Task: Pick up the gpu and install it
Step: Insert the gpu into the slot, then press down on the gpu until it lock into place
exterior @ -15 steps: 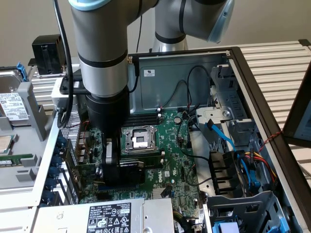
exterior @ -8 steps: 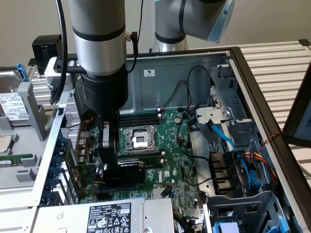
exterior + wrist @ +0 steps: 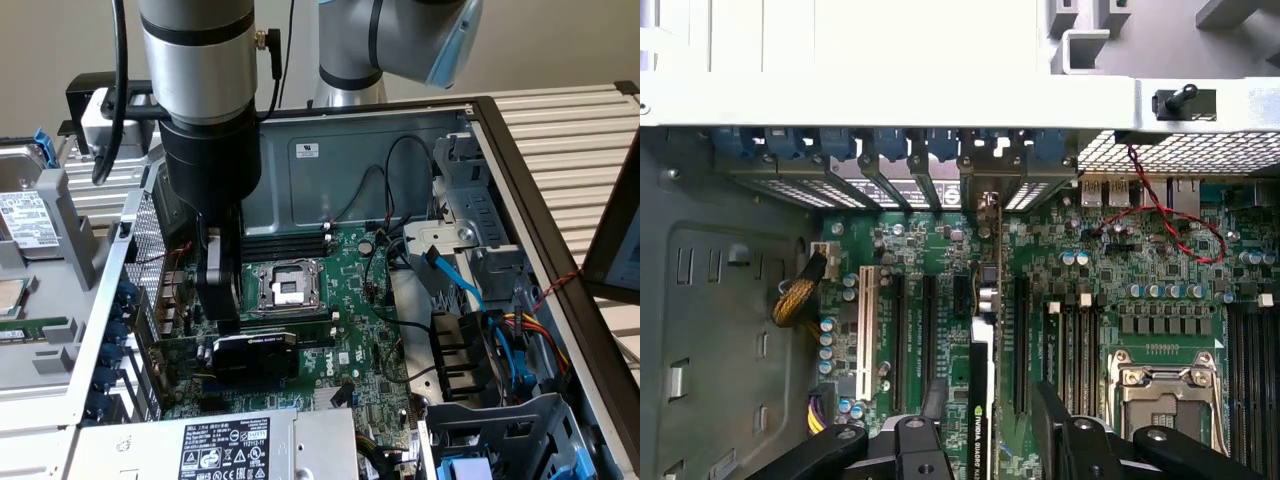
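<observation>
arm upright, gripper [image 3: 226, 325] spread over the gpu [image 3: 255, 357], seemingly seated

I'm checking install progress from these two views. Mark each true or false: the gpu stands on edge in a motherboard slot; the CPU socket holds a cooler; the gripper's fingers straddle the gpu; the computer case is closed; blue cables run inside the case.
1. True: the gpu stands on edge on the motherboard.
2. False: the CPU socket is bare, no cooler.
3. True: in the wrist view the fingers of the gripper sit either side of the card.
4. False: the case is open.
5. True: blue cables run at the exterior view's right.
</observation>
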{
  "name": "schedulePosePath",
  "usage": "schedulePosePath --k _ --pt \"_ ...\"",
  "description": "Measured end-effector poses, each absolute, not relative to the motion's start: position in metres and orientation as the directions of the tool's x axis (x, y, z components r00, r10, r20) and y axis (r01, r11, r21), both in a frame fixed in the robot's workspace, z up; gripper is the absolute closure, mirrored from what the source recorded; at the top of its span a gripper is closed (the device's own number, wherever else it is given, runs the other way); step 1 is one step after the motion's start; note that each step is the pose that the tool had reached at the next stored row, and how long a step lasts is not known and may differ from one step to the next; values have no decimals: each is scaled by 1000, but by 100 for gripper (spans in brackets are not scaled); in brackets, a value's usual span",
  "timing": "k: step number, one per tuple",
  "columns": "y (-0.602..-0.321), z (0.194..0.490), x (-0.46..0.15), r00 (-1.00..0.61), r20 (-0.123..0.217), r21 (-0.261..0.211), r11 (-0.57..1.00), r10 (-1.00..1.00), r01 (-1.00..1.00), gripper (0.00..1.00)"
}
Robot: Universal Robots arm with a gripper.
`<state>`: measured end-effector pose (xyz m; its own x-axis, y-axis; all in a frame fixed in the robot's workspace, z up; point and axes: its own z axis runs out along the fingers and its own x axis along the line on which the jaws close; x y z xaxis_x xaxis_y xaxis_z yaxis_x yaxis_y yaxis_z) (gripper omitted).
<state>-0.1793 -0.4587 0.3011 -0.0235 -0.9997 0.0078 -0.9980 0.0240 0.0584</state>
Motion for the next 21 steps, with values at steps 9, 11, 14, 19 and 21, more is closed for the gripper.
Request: schedulePosePath --k 9,11,14,19,21 --pt "-459 301 -179 -24 8 58 24 -1000 -998 56" --pt "-459 301 -179 -24 8 58 24 -1000 -998 62" --pt "-459 301 -179 -24 8 58 24 -1000 -998 74" --pt "-459 301 -182 -24 8 58 25 -1000 -998 89" --pt "-459 300 -186 -25 8 56 25 -1000 -998 89"
